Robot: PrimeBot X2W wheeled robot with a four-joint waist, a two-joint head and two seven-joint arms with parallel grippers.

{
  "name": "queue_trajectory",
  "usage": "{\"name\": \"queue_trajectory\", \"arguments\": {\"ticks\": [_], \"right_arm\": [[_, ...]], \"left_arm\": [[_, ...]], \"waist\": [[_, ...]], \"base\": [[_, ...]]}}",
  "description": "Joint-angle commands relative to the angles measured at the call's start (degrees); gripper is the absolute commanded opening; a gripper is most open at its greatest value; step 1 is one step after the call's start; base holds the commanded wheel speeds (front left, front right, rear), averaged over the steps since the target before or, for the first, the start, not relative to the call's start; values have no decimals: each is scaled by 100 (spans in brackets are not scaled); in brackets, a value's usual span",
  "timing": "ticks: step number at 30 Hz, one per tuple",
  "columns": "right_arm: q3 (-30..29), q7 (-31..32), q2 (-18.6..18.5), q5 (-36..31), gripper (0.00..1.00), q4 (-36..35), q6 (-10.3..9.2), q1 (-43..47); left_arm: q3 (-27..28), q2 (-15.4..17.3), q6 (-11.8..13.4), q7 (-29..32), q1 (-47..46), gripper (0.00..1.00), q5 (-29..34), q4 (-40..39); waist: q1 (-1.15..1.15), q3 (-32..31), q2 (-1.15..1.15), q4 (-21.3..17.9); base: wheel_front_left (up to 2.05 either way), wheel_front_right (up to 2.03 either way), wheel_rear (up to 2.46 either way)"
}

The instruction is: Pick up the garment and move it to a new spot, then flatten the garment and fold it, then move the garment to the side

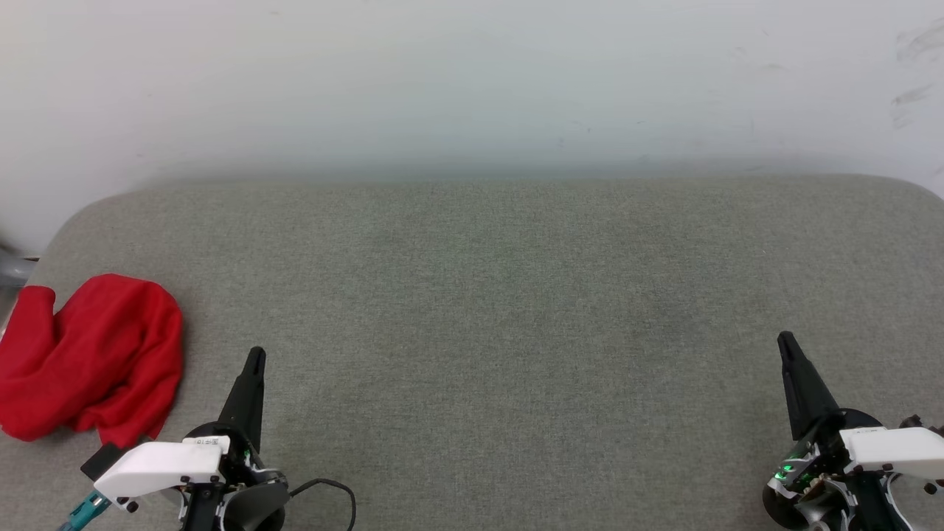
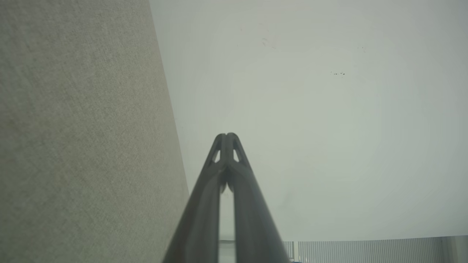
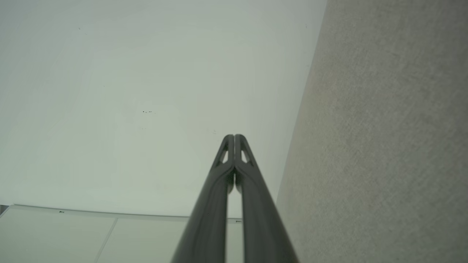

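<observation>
Both empty, fingers pressed together: left gripper [image 1: 255, 355], right gripper [image 1: 786, 339]. Red garment [image 1: 88, 358] bunched at left edge of grey surface [image 1: 487, 295]; approach with closed fingers may push it off.

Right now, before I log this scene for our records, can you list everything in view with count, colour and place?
garment: one, bright red, crumpled in a heap at the left edge of the padded surface.
padded surface: one, grey-green fabric, rounded far corners, spanning the head view.
wall: one, white with a few dark scuffs, behind the surface.
cable: one, black, looped beside the left wrist at the bottom edge.
left gripper: one, dark fingers closed together on nothing, lower left, its tip clear of the garment.
right gripper: one, dark fingers closed together on nothing, lower right, over bare fabric.
</observation>
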Motion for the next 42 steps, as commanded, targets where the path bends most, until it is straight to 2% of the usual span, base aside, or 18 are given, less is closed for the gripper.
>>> {"name": "queue_trajectory", "arguments": {"ticks": [1,42], "right_arm": [[3,-4,20,-24,0,7,-2,-73],[3,-4,20,-24,0,7,-2,-73]], "left_arm": [[10,-15,-13,10,-43,0,2,-1],[9,-15,-13,10,-43,0,2,-1]], "waist": [[0,0,0,0],[0,0,0,0]], "base": [[0,0,0],[0,0,0]]}}
